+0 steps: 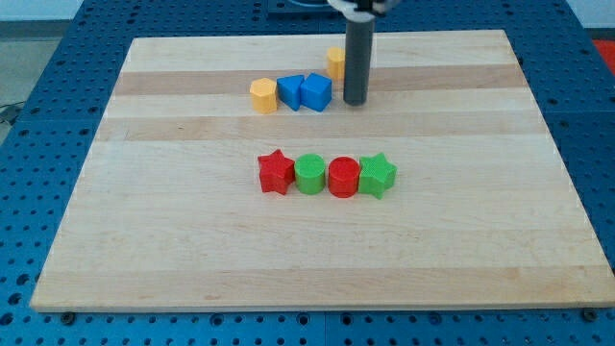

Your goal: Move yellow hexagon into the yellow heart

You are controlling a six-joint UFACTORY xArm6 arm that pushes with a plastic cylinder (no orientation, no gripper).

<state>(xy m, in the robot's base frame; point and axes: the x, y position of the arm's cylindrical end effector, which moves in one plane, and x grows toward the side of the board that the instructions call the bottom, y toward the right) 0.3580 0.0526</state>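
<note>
The yellow hexagon (263, 95) sits near the view's top, left of centre, touching the left end of a row with two blue blocks (291, 92) (315, 91). The yellow heart (335, 63) lies further up and to the right, partly hidden behind the rod. My tip (356, 100) rests on the board just right of the right blue block and below the yellow heart. It is about a hundred pixels right of the yellow hexagon, with both blue blocks in between.
A row of blocks lies at the board's middle: red star (276, 172), green cylinder (309, 174), red cylinder (343, 177), green star (378, 175). The wooden board (144, 240) lies on a blue perforated table.
</note>
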